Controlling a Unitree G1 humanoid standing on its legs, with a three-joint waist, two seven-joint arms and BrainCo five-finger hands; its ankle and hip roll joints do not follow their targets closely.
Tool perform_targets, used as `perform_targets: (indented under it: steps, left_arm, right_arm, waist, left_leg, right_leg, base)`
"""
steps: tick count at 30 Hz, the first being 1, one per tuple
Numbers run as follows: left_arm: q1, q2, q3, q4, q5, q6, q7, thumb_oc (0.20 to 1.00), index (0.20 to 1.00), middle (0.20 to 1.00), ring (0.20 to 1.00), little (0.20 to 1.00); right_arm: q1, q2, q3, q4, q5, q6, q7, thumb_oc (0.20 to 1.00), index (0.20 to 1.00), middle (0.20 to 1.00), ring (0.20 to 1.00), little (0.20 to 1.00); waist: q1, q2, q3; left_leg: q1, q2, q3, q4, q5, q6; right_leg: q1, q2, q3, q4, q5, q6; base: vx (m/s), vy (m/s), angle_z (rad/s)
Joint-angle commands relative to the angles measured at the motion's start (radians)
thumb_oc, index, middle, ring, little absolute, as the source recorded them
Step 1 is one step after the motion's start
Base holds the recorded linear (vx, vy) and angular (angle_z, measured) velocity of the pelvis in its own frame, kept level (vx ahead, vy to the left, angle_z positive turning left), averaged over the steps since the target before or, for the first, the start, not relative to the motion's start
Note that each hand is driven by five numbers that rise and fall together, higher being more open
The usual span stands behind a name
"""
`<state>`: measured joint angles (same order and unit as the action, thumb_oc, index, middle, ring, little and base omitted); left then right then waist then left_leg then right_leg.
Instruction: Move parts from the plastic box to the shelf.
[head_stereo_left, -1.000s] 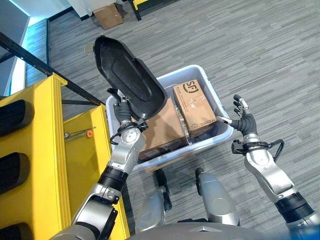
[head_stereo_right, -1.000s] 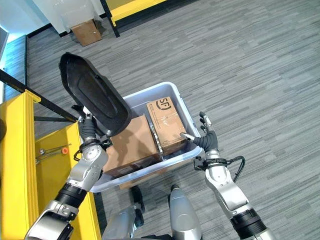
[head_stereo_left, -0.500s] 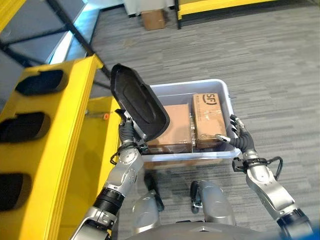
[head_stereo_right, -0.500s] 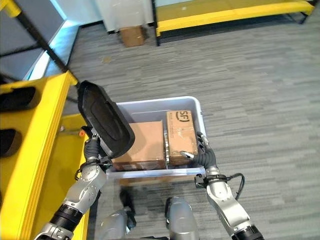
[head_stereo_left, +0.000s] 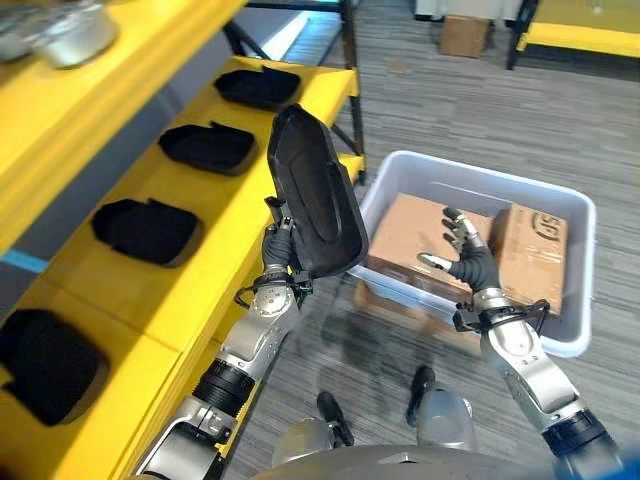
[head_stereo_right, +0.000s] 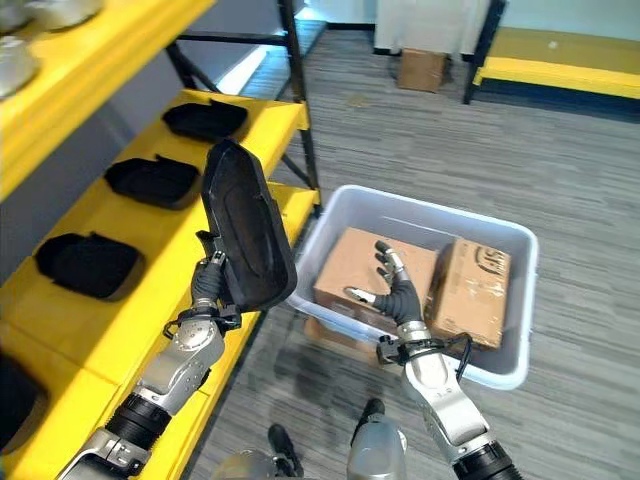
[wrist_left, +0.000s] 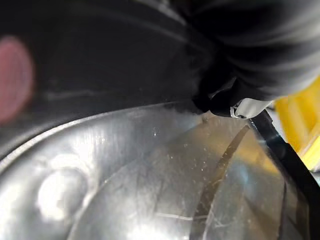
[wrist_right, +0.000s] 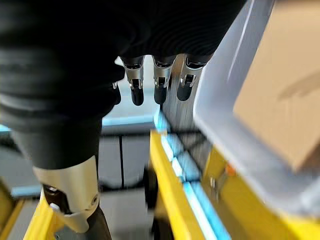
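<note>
A large black moulded part (head_stereo_left: 310, 195) stands upright in the air beside the yellow shelf (head_stereo_left: 205, 205), its lower edge gripped by my left hand (head_stereo_left: 278, 262). In the left wrist view its glossy dark surface (wrist_left: 100, 75) sits right against the camera. The pale grey plastic box (head_stereo_left: 574, 300) rests on the floor to the right and holds two cardboard cartons (head_stereo_left: 415, 235). My right hand (head_stereo_left: 466, 266) hovers over the box's near rim, its fingers (wrist_right: 156, 85) straight and spread, holding nothing.
Several black parts (head_stereo_left: 205, 147) lie in a row on the yellow shelf's middle level. Metal parts (head_stereo_left: 65, 25) sit on the level above. A black shelf post (head_stereo_left: 350, 90) stands behind the held part. Another carton (head_stereo_left: 463, 35) and a yellow bench (head_stereo_left: 580, 35) stand far back.
The camera has swung left toward the shelf. My left hand keeps the black part raised, now close to the shelf edge. My right hand has moved from the box's corner to beside the larger carton.
</note>
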<state>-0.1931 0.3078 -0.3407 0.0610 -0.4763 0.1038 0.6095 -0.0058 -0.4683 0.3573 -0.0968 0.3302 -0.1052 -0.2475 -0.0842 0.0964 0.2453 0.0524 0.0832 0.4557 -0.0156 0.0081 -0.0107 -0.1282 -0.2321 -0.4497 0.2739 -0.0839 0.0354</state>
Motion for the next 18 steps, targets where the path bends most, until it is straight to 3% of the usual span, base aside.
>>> perform_targets:
  steps: [1, 2, 4, 5, 11, 12, 16, 17, 18]
  left_arm:
    - [-0.016, 0.057, 0.043, -0.107, 0.084, -0.046, -0.007, 0.200, 0.200, 0.200, 0.200, 0.200]
    - [0.007, 0.070, 0.057, -0.130, 0.105, -0.048, -0.019, 0.200, 0.200, 0.200, 0.200, 0.200]
    - [0.015, 0.076, 0.062, -0.136, 0.111, -0.050, -0.027, 0.200, 0.200, 0.200, 0.200, 0.200]
    - [0.032, 0.083, 0.071, -0.153, 0.119, -0.052, -0.045, 0.200, 0.200, 0.200, 0.200, 0.200]
    - [0.061, 0.104, 0.093, -0.181, 0.138, -0.073, -0.140, 0.200, 0.200, 0.200, 0.200, 0.200]
    - [0.053, 0.108, 0.085, -0.177, 0.138, -0.068, -0.173, 0.200, 0.200, 0.200, 0.200, 0.200]
    - [0.028, 0.110, 0.048, -0.147, 0.155, -0.059, -0.231, 0.200, 0.200, 0.200, 0.200, 0.200]
    - [0.009, 0.104, 0.021, -0.121, 0.154, -0.053, -0.250, 0.200, 0.200, 0.200, 0.200, 0.200]
    - [0.006, 0.100, 0.011, -0.112, 0.156, -0.056, -0.255, 0.200, 0.200, 0.200, 0.200, 0.200]
  right_arm:
    - [-0.056, 0.040, 0.024, -0.041, 0.013, -0.030, 0.020, 1.000, 1.000, 1.000, 1.000, 1.000]
    - [-0.070, 0.051, 0.055, -0.039, 0.007, -0.021, 0.035, 1.000, 1.000, 1.000, 1.000, 1.000]
    - [-0.074, 0.054, 0.064, -0.040, 0.005, -0.020, 0.036, 1.000, 1.000, 1.000, 1.000, 1.000]
    - [-0.082, 0.061, 0.078, -0.040, 0.007, -0.013, 0.034, 1.000, 1.000, 1.000, 1.000, 1.000]
    - [-0.102, 0.091, 0.092, -0.022, -0.007, -0.019, 0.018, 1.000, 1.000, 1.000, 1.000, 1.000]
    - [-0.103, 0.098, 0.091, -0.017, -0.004, -0.031, 0.011, 1.000, 1.000, 1.000, 1.000, 1.000]
    - [-0.106, 0.105, 0.092, -0.033, 0.022, -0.026, -0.052, 1.000, 1.000, 1.000, 1.000, 1.000]
    - [-0.098, 0.104, 0.081, -0.048, 0.043, -0.020, -0.084, 1.000, 1.000, 1.000, 1.000, 1.000]
    - [-0.091, 0.104, 0.076, -0.054, 0.042, -0.022, -0.089, 1.000, 1.000, 1.000, 1.000, 1.000]
  waist:
    - [0.006, -0.049, -0.023]
    - [0.042, -0.053, -0.023]
    - [0.055, -0.055, -0.024]
    - [0.079, -0.058, -0.025]
    - [0.128, -0.062, -0.036]
    - [0.122, -0.066, -0.038]
    - [0.087, -0.072, -0.040]
    - [0.056, -0.077, -0.037]
    - [0.048, -0.079, -0.039]
  left_leg:
    - [-0.020, 0.014, -0.023, 0.002, -0.032, -0.018]
    - [-0.022, -0.001, -0.039, -0.017, -0.032, -0.010]
    - [-0.021, -0.008, -0.047, -0.025, -0.032, -0.007]
    - [-0.016, -0.020, -0.061, -0.042, -0.031, -0.001]
    - [-0.009, -0.049, -0.122, -0.070, -0.037, 0.020]
    - [-0.017, -0.070, -0.177, -0.072, -0.047, 0.037]
    - [-0.035, -0.112, -0.267, -0.072, -0.041, 0.072]
    - [-0.035, -0.135, -0.341, -0.072, -0.044, 0.083]
    - [-0.037, -0.143, -0.365, -0.072, -0.042, 0.082]
  right_leg:
    - [0.179, 0.107, 0.004, -0.128, -0.083, 0.029]
    - [0.189, 0.097, -0.013, -0.140, -0.072, 0.044]
    - [0.193, 0.093, -0.019, -0.145, -0.064, 0.053]
    - [0.198, 0.081, -0.031, -0.155, -0.046, 0.073]
    - [0.199, 0.048, -0.021, -0.158, -0.008, 0.118]
    - [0.188, 0.066, 0.044, -0.132, -0.023, 0.120]
    - [0.119, 0.140, 0.225, -0.047, 0.001, 0.109]
    - [0.087, 0.208, 0.343, 0.004, -0.006, 0.093]
    - [0.078, 0.238, 0.375, 0.006, -0.001, 0.086]
  base:
    - [-0.09, 0.201, 0.05]
    - [-0.10, 0.215, 0.07]
    - [-0.09, 0.162, 0.14]
    - [-0.07, 0.119, 0.26]
    - [-0.03, 0.115, 0.28]
    - [0.03, 0.078, 0.44]
    - [0.01, 0.026, 1.02]
    - [0.08, -0.021, 1.42]
    - [0.06, -0.024, 1.43]
